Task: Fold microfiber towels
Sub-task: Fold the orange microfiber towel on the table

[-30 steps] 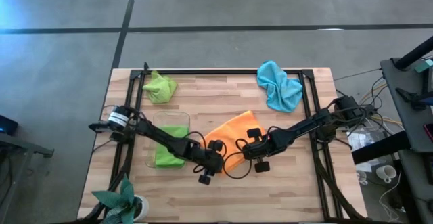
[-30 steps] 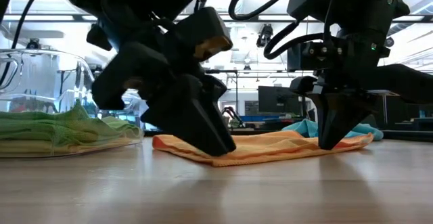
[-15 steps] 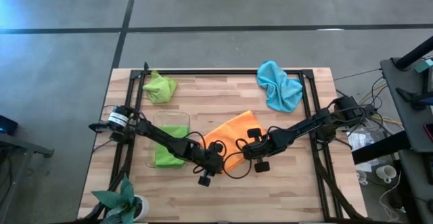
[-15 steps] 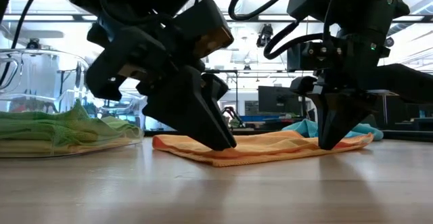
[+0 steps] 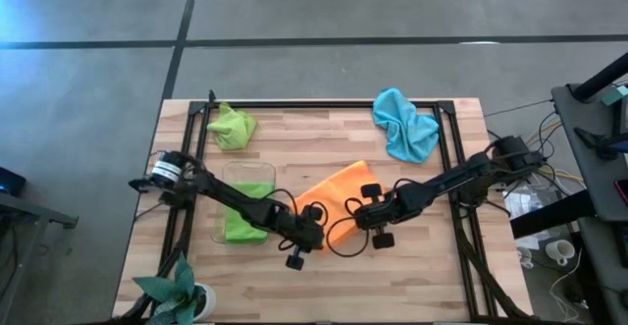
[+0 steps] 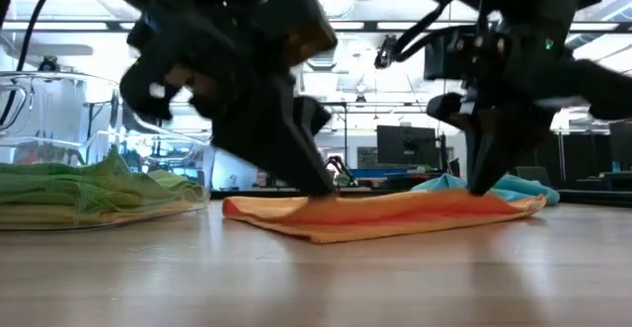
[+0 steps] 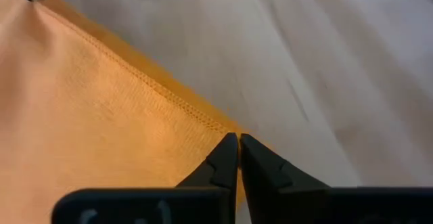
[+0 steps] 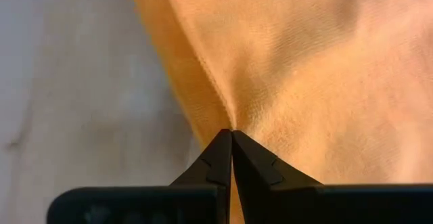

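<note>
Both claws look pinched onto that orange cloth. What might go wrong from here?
1. The left gripper pinches the orange towel right at its stitched edge, so the hem may slip free when lifted.
2. The right gripper bunches only a small pucker of cloth; if the two rise unevenly, the fold may come out crooked.
3. The clear container with a folded green towel sits close beside the left arm and might get nudged.

No readable text, label, brand, number or sign showing in any view. Faint pale marks appearing on dark gripper body, lower left of left wrist view, too blurred for reading.
</note>
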